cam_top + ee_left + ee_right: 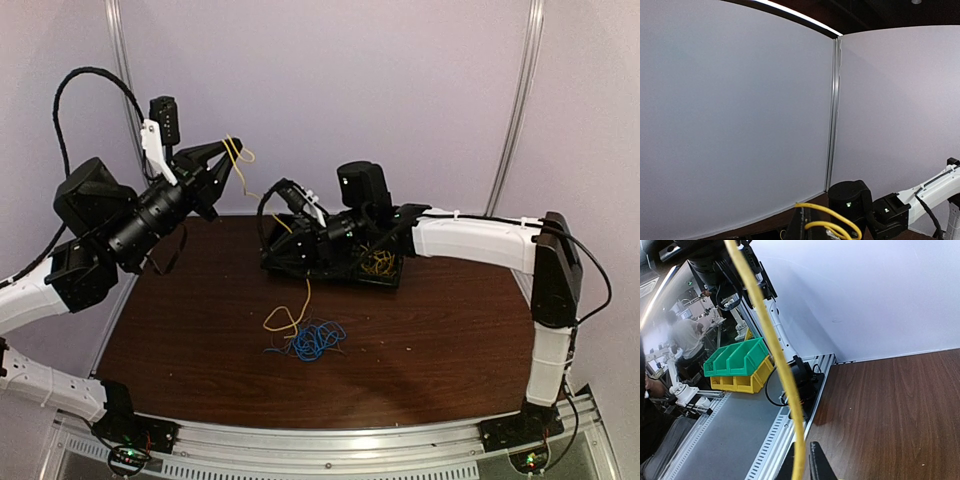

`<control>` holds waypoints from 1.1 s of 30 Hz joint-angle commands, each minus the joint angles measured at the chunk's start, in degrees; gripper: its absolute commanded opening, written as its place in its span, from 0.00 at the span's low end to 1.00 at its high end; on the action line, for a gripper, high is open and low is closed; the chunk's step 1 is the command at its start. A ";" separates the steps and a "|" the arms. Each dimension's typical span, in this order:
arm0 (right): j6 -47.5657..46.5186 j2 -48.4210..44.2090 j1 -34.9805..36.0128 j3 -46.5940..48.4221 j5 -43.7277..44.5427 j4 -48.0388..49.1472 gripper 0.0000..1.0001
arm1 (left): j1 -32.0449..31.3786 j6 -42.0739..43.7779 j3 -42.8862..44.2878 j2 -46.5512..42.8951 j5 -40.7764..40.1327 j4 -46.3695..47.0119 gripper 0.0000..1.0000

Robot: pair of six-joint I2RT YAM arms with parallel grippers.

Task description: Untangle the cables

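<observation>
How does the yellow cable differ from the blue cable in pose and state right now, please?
The yellow cable hangs lifted, pinched in the left gripper, its tail trailing to the table; the blue cable lies wholly on the table, untouched. Yellow runs as a long strand; blue is a bunched tangle. Both are thin wires.

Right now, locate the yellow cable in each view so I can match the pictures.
Top external: yellow cable hangs from the left gripper, upper left, trailing to the table.
Left wrist: cable looped at bottom centre.
Right wrist: cable runs top left to bottom centre.
Shared landmark: the white back wall, in all three.
</observation>
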 commanded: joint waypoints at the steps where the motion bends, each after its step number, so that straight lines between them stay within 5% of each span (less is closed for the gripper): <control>1: 1.26 -2.38 -1.51 -3.51 0.71 3.14 0.03 | 0.03 0.36 -0.61 -1.84 -1.45 3.21 0.00; 6: 0.26 -5.47 -5.42 -7.14 1.27 1.39 0.00 | 0.09 2.25 -2.28 -4.12 -4.90 0.71 0.00; 13: -19.03 -10.26 -8.06 -5.89 6.45 -20.56 0.00 | 0.11 5.96 -11.40 -7.45 -20.70 -4.84 0.00; 20: -24.48 -12.99 -8.63 -4.47 9.04 -28.47 0.00 | 0.11 4.95 -18.27 -5.82 -28.95 -8.55 0.00; 22: -25.06 -12.94 -9.05 -2.06 9.64 -30.01 0.00 | 0.21 4.58 -19.74 -5.42 -30.26 -8.71 0.08; 27: -23.05 -11.14 -11.70 3.87 10.53 -30.36 0.00 | 0.87 2.68 -23.69 -5.40 -31.62 -9.20 0.50; 33: -21.92 -4.54 -15.55 14.35 14.54 -34.10 0.00 | 1.63 -1.38 -27.90 -7.98 -31.18 -10.54 0.65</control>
